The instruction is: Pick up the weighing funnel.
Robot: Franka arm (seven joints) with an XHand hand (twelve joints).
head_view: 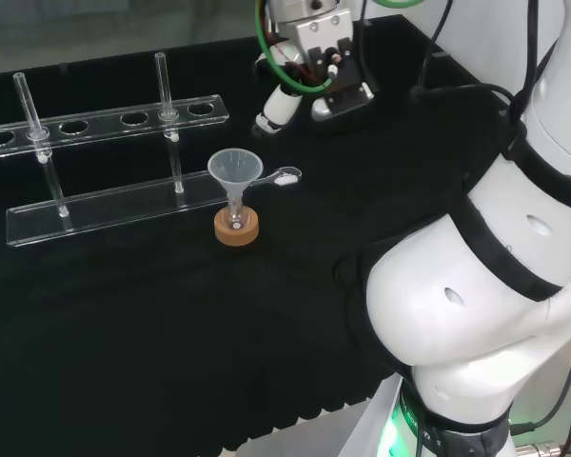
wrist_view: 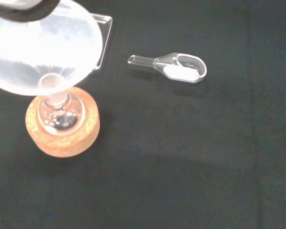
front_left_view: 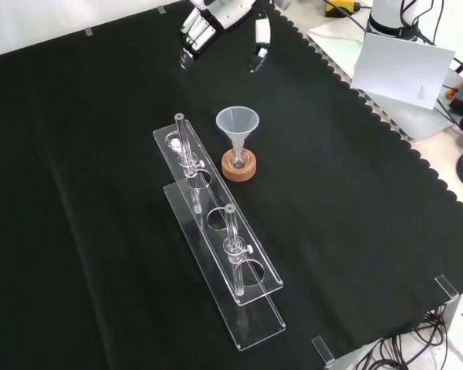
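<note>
The weighing funnel (head_view: 285, 176) is a small clear scoop with a short stem, lying flat on the black cloth just right of the big funnel in the head view. In the wrist view the weighing funnel (wrist_view: 174, 67) holds a little white powder, and its stem points toward the big funnel. The hand (head_view: 309, 81) hovers above the cloth, farther off than the scoop and apart from it. Its fingers (head_view: 278, 107) hang relaxed with nothing between them. In the front view the hand (front_left_view: 216, 19) comes in at the top edge.
The big funnel (head_view: 233, 169) stands mouth up in a small flask on a cork ring (head_view: 236, 229). A clear two-tier rack (head_view: 105, 205) with two upright posts lies to its left in the head view. The arm's white links (head_view: 495, 286) stand at the right.
</note>
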